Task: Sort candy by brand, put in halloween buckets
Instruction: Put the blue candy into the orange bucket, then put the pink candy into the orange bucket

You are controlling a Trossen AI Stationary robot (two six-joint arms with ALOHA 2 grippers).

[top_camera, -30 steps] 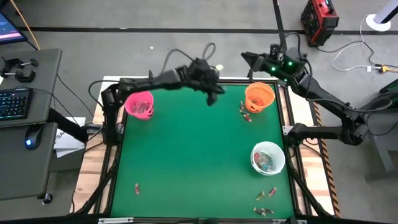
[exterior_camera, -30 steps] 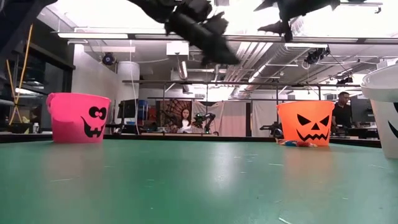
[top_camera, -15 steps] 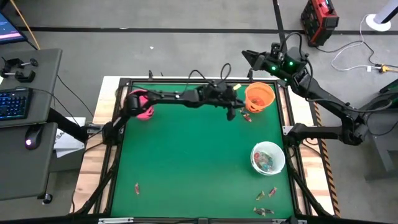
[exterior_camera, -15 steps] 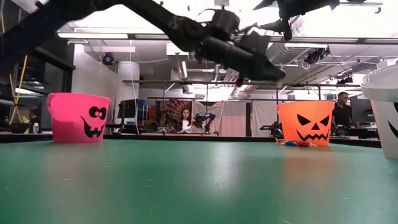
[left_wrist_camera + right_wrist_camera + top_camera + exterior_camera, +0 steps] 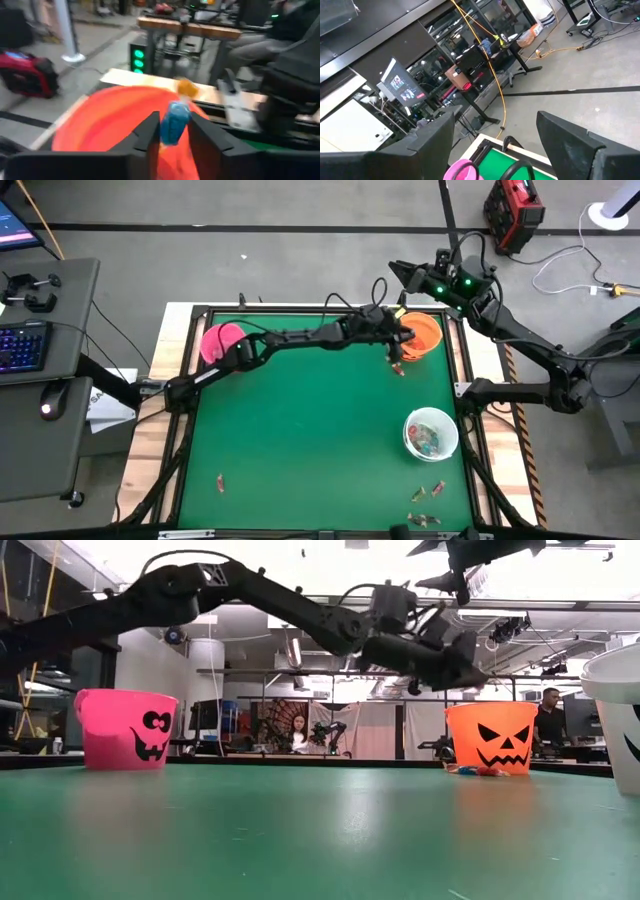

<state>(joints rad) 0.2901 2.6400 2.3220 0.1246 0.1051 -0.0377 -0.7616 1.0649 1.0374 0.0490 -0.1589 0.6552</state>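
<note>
Across the green table [image 5: 300, 440] my left arm stretches from the pink bucket [image 5: 218, 342] at the far-left corner to the orange bucket [image 5: 424, 335] at the far-right corner. My left gripper [image 5: 403, 335] hangs over the orange bucket's near rim, above the table and clear of it in the low view [image 5: 470, 670]. From my left wrist, the two dark fingers [image 5: 145, 131] stand narrow with a blue-wrapped candy [image 5: 174, 122] between them, over the orange bucket's open mouth [image 5: 110, 125]. That picture is blurred, so I cannot tell whether the fingers grip the sweet or have just let it go.

My right arm waits raised behind the far-right corner, its gripper [image 5: 398, 273] beyond the table edge with fingers [image 5: 570, 135] spread wide and nothing between them.

Toward the near right, the white bucket [image 5: 431, 433] stands with a heap of mixed wrappers showing inside. Loose candy lies on the green in three places: a few brownish pieces [image 5: 397, 366] just beside the orange bucket, a small cluster [image 5: 428, 505] at the near-right corner beyond the white bucket, and a single piece [image 5: 220, 482] alone near the left edge.
</note>
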